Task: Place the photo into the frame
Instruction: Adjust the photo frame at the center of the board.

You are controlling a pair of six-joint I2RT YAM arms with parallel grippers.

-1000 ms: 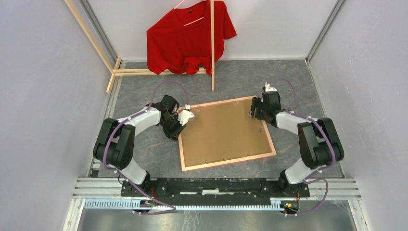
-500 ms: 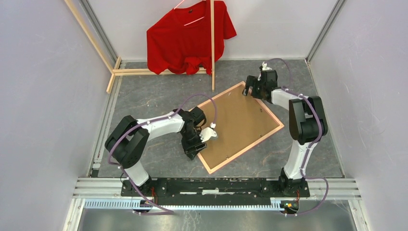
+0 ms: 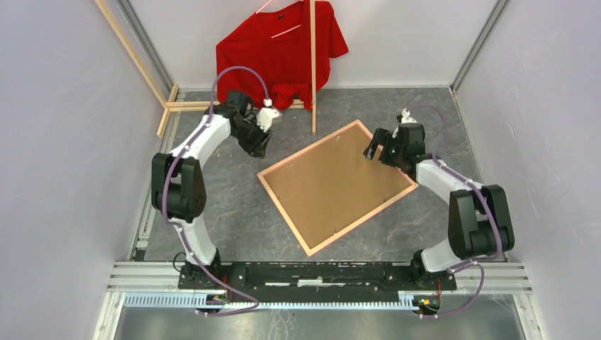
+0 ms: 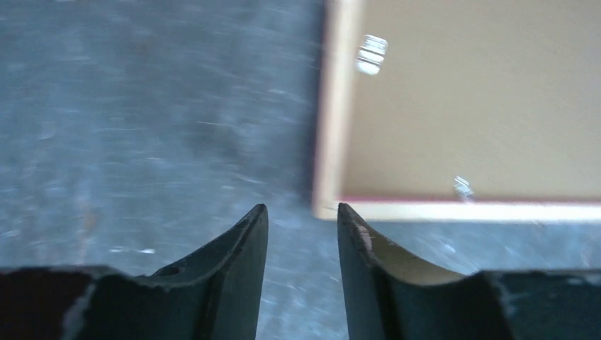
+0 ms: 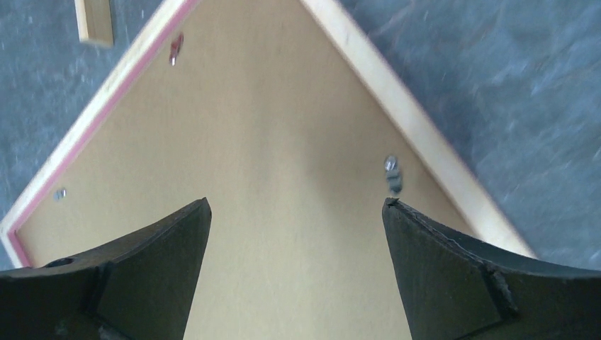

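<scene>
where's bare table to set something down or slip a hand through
Bare table lies near-left, between the frame and the left arm, and near-right, between the frame and the right arm. Crowded far left: rack, red shirt, left fingers.

Grey marbled worktop [image 3: 227, 212] under me: the frame [image 3: 306, 147] lies flat, back up, cornerwise at centre, brown backing board [image 3: 336, 185] showing. Wooden rack [image 3: 191, 106] foots at eleven o'clock.

The thin, pale-wood rectangular frame [image 3: 284, 213] has turned diamond-wise. The left gripper [image 3: 256, 147] has left it for the upper left, and the right gripper [image 3: 374, 146] has spread wide.
</scene>
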